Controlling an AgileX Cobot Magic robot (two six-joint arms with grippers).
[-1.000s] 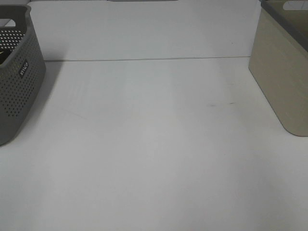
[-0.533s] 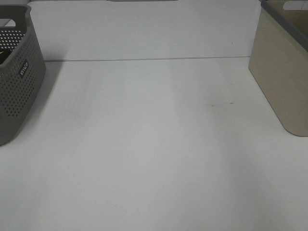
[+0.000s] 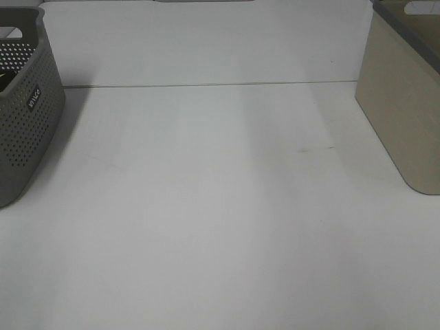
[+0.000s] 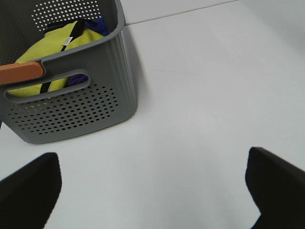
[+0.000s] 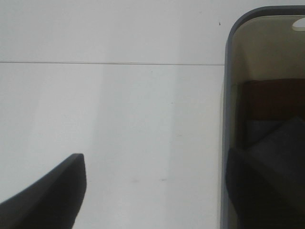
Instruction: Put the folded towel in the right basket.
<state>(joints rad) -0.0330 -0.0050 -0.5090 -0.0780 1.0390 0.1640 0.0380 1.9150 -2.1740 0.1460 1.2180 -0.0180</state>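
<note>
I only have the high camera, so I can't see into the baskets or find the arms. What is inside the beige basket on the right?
Observer: The right wrist view shows folded cloth inside the beige basket: a dark red piece with a grey piece next to it.
Operator: Is either gripper holding anything?
Observer: No. The left gripper and the right gripper are both open above the white table, with nothing between their fingers.
</note>
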